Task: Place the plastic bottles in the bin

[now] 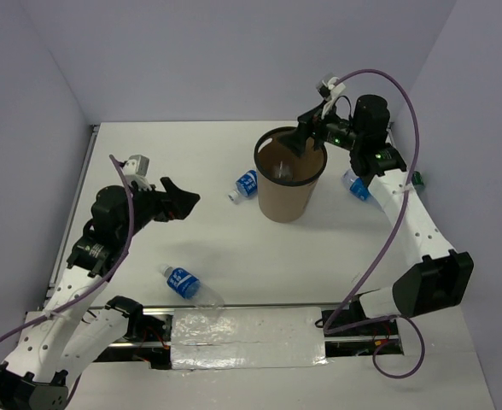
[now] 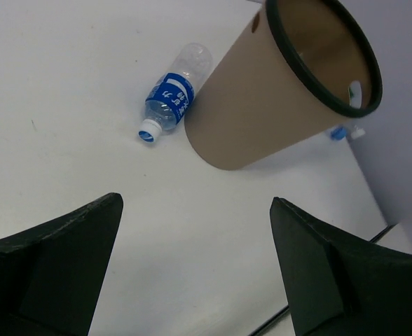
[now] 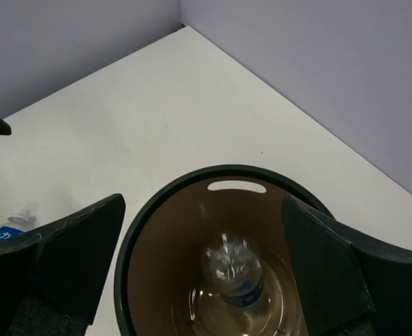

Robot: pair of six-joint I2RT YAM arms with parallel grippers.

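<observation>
- Right pincer (image 3: pixel 202 203) hangs over the mouth of the bin (image 3: pixel 227 170), jaws spread wide with nothing between them.
- 1 clear bottle (image 3: pixel 232 269) sits inside the bin, apparently upright on the bottom.
- Left pincer (image 2: pixel 195 203) hovers over the surface (image 1: pixel 259 256) well left of the bin, jaws equally wide and empty.
- 2nd bottle (image 1: pixel 246 184) lies on its side just beside the bin's left wall, cap pointing away.
- 3rd bottle (image 1: pixel 183 282) lies near the front edge.
- 4th bottle (image 1: pixel 357 186), partly hidden by the right arm, lies right of the bin.
</observation>
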